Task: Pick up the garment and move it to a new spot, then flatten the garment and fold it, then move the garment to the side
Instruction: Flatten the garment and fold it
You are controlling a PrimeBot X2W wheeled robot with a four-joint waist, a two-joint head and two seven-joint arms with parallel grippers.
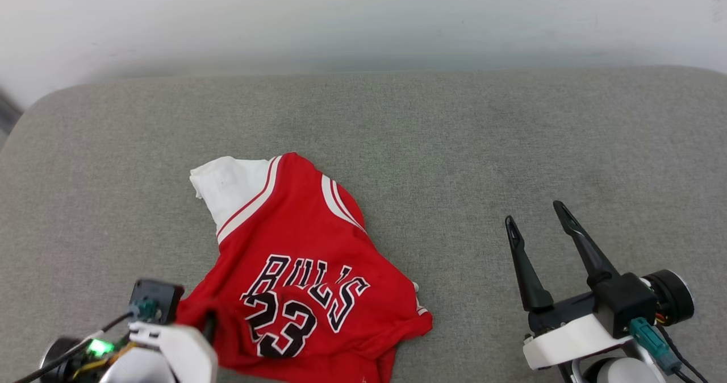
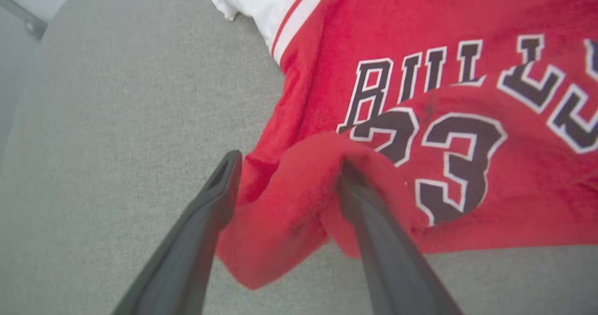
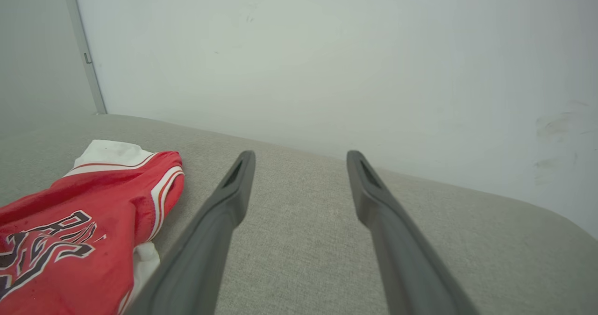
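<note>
Found the garment [image 1: 295, 258] lying crumpled on the grey fabric-covered surface [image 1: 454, 144], close to the near edge and left of the middle. Noted the printed side facing up, with the black, white-outlined "BULLS 23" lettering [image 1: 301, 298] legible though creased. Observed one white sleeve [image 1: 227, 187] with red-and-white striped trim pointing toward the far left corner. Saw a second band of striped trim on the far right side of the red body. Recorded the lower hem bunched and partly cut off by the bottom of the head view.

Found the left pincer [image 2: 289, 165] at the garment's near left corner, fingers spread apart and not clamped. Noted a raised fold of red cloth sitting between them, draped against the right-hand finger [image 2: 373, 221] in the left wrist view and just beside the other. Could not confirm fingertip contact with the surface.

Found the right pincer [image 1: 535, 215] toward the near right corner of the surface, fingers wide apart over grey fabric, well apart from the garment. Noted a plain white wall [image 1: 363, 19] beyond the far edge.
</note>
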